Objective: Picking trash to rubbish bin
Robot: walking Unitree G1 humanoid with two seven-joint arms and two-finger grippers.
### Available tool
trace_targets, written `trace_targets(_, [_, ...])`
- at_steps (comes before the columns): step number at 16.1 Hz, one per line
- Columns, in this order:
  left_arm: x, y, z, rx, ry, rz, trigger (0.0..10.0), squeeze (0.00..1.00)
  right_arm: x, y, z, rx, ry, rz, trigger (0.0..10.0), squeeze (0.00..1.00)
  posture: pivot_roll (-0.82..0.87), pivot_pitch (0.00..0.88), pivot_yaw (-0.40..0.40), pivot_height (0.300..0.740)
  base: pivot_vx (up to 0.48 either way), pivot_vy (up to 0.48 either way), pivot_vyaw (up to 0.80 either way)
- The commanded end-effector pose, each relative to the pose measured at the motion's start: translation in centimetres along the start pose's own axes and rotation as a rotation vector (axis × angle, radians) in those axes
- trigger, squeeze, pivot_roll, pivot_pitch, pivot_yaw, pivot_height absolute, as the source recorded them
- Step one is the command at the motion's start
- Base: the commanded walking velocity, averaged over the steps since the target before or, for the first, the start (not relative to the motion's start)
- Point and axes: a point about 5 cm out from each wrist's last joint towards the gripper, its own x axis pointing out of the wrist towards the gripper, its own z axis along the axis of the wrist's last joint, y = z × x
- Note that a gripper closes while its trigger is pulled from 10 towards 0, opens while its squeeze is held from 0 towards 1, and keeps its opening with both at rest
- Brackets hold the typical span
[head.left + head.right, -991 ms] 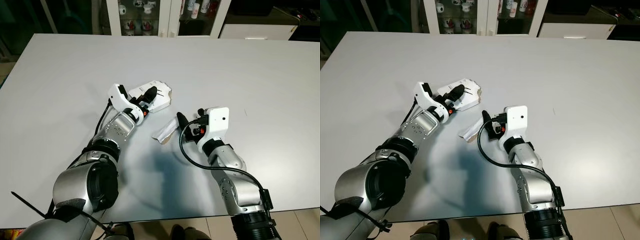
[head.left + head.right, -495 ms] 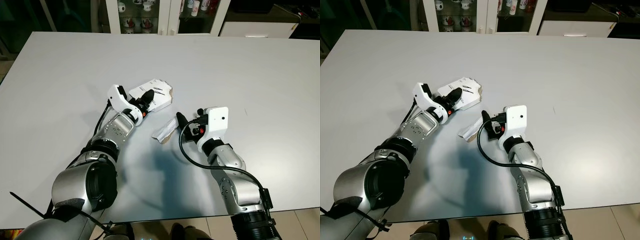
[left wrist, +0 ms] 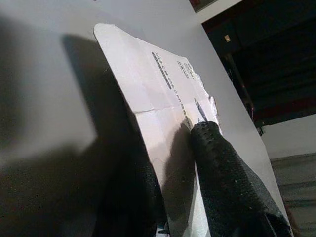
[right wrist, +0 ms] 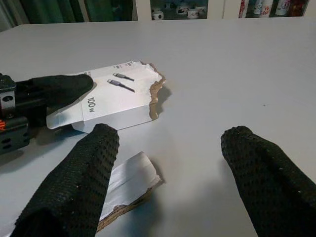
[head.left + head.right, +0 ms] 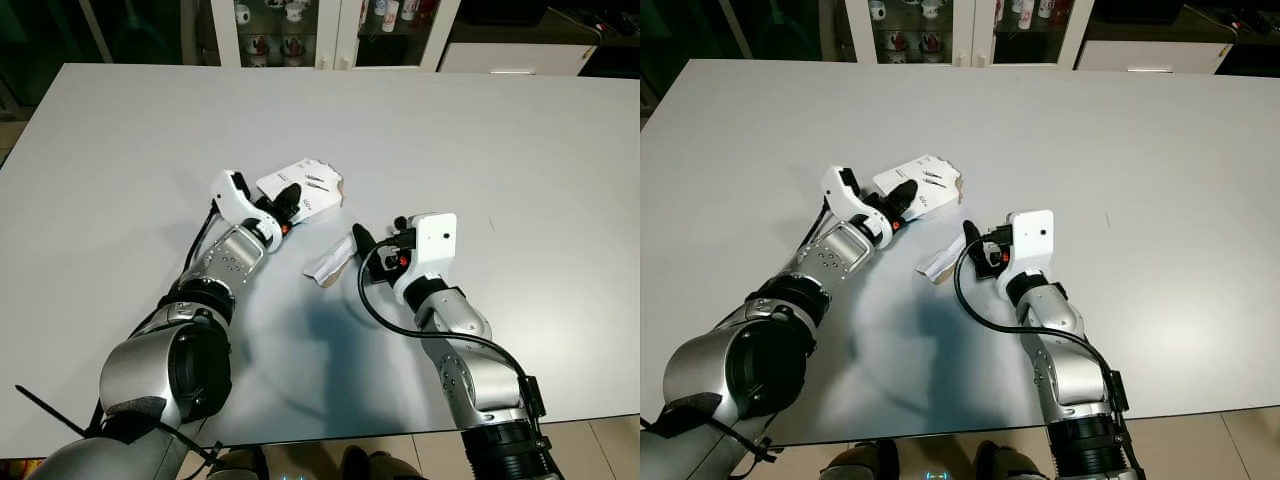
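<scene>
Box [image 5: 306, 187], torn white carton, lies flat on the table [image 5: 520, 150], its near end pinched between my left gripper [image 5: 285, 197] fingers, one on top and one under, so I judge it ready to lift. Torn strip [image 4: 123, 185] sits just beside one finger of my right gripper [image 4: 173, 182], which hovers spread wide and empty over it. Cabinet [image 5: 300, 30] stands beyond; nothing blocks either grab.
</scene>
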Motion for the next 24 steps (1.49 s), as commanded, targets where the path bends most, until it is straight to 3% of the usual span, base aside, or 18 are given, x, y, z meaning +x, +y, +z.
trace_targets(1, [-0.3,0.8,-0.6,0.003,0.020,0.023,0.0,0.00,0.1,-0.2,0.0,0.004,0.007,-0.006,10.0,0.00,-0.15,0.166,-0.052,0.740,0.000,0.000,0.00])
trace_targets(6, [-0.2,0.1,1.5,0.087,-0.062,-0.019,0.0,0.00,0.3,-0.4,0.1,0.001,0.005,-0.008,10.0,0.00,-0.14,0.163,-0.057,0.740,0.000,0.000,0.00])
trace_targets(12, [-0.6,-1.6,6.1,0.169,-0.267,-0.080,0.0,0.00,0.4,-0.4,0.0,-0.005,0.013,0.010,10.0,0.00,-0.13,0.167,-0.079,0.740,0.000,0.000,0.00])
trace_targets(13, [-0.9,-1.5,7.1,0.251,-0.308,-0.041,0.9,0.00,0.5,-0.5,0.1,-0.018,0.016,0.023,10.0,0.00,-0.13,0.167,-0.084,0.740,0.000,0.000,0.00])
trace_targets(14, [-1.1,-1.3,7.5,0.303,-0.322,-0.012,10.0,0.00,0.5,-0.7,0.2,-0.026,0.019,0.032,10.0,0.00,-0.12,0.165,-0.091,0.740,0.000,0.000,0.00])
trace_targets(16, [-2.0,-0.4,8.8,0.428,-0.373,0.070,10.0,0.00,0.9,-0.9,0.5,-0.051,0.020,0.067,10.0,0.00,-0.12,0.167,-0.101,0.740,0.000,0.000,0.00])
trace_targets(17, [-2.5,0.1,9.3,0.494,-0.392,0.109,10.0,0.00,1.1,-0.7,0.8,-0.063,0.017,0.096,10.0,0.05,-0.11,0.168,-0.108,0.740,0.000,0.000,0.00])
trace_targets(18, [-2.9,0.5,9.5,0.558,-0.397,0.132,10.0,0.00,1.3,-0.5,1.0,-0.072,0.015,0.120,10.0,0.95,-0.11,0.172,-0.114,0.740,0.000,0.000,0.00])
trace_targets(19, [-3.4,1.2,9.7,0.672,-0.393,0.168,10.0,0.00,1.6,0.0,1.3,-0.091,0.010,0.175,10.0,1.00,-0.10,0.173,-0.123,0.740,0.000,0.000,0.00])
trace_targets(20, [-4.3,1.9,10.0,0.869,-0.367,0.201,10.0,0.00,2.0,0.4,1.6,-0.114,0.002,0.229,10.0,1.00,-0.09,0.168,-0.126,0.740,0.000,0.000,0.00])
trace_targets(21, [-4.7,2.0,10.3,0.992,-0.351,0.211,10.0,0.00,2.4,0.5,1.8,-0.123,-0.001,0.247,10.0,1.00,-0.08,0.164,-0.123,0.740,0.000,0.000,0.00])
trace_targets(24, [-5.2,1.3,11.5,1.120,-0.367,0.211,10.0,0.00,3.0,0.7,1.7,-0.134,-0.003,0.273,10.0,1.00,-0.05,0.146,-0.101,0.740,0.000,0.000,0.00])
